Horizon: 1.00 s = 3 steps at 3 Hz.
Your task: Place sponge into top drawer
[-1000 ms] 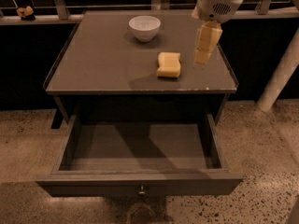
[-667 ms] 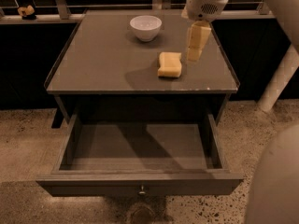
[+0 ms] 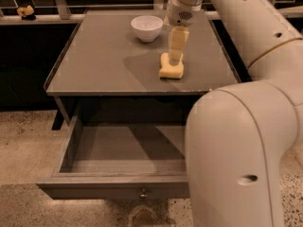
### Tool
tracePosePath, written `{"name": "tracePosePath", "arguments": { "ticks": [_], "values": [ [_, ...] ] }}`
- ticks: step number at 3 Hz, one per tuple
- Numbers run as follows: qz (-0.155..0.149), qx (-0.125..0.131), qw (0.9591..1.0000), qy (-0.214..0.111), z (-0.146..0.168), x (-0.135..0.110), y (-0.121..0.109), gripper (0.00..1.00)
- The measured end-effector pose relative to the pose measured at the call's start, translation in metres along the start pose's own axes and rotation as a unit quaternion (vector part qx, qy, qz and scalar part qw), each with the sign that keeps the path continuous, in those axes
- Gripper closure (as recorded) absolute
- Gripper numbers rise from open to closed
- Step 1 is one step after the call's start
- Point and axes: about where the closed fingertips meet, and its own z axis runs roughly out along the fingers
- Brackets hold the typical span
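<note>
We see the gripper (image 3: pixel 175 59), a pale-yellow column hanging from the robot's white arm (image 3: pixel 236 145), pointing straight down over the table, its tip hovering above the small pale-yellow rectangular foam sponge (image 3: pixel 170 71). From this angle the column reads as one solid piece, so we cannot tell how far the gripper is open or whether it has hold of anything. The sponge lies flat on the dark-grey square tabletop (image 3: pixel 99 65), directly under and just in front of the gripper's tip, towards the table's front edge. Behind and to the left of the tip, near but apart from it, stands a small round white bowl (image 3: pixel 147 27), upright. Well below and in front of the tip, the wide shallow dark-grey wooden top drawer (image 3: pixel 109 148) stands pulled out from under the tabletop, its bare floor showing, with a small round metal knob (image 3: pixel 142 193) on the flat front. The arm's bulky white elbow covers the drawer's right part. Far off to the left of the gripper, a small yellowish object (image 3: pixel 26 11) sits on a ledge behind the table. Pale speckled floor (image 3: pixel 23 145) lies around the drawer.
</note>
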Motion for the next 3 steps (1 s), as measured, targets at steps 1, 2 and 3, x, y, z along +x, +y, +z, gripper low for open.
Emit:
{"name": "tracePosePath", "arguments": {
  "ticks": [1,2,3],
  "values": [
    [0.006,-0.023,0.9996,-0.015,0.033,-0.002,-0.009,0.0],
    [0.015,-0.023,0.9993,-0.026,0.048,-0.003,-0.013,0.0],
    [0.016,-0.013,0.9993,-0.031,0.053,-0.006,-0.02,0.0]
  ]
}}
